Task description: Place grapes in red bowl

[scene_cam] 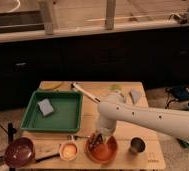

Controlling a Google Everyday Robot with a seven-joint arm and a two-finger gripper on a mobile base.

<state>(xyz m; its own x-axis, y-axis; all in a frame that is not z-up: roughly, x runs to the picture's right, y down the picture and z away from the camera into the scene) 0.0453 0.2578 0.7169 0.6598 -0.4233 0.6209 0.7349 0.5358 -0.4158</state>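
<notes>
The red bowl [106, 151] stands near the table's front edge, right of centre. The dark grapes [94, 142] are at the bowl's left inner side, right under my gripper [96, 138]. The white arm comes in from the right and bends down over the bowl, so the gripper sits just above the bowl's back rim, at the grapes. Whether the grapes rest on the bowl or hang just above it cannot be made out.
A metal cup [136, 145] stands right of the bowl. A small pale cup with orange inside [69, 149] and a maroon bowl [19, 151] stand to its left. A green tray [63, 120] holding a grey-blue sponge [45, 106] fills the left.
</notes>
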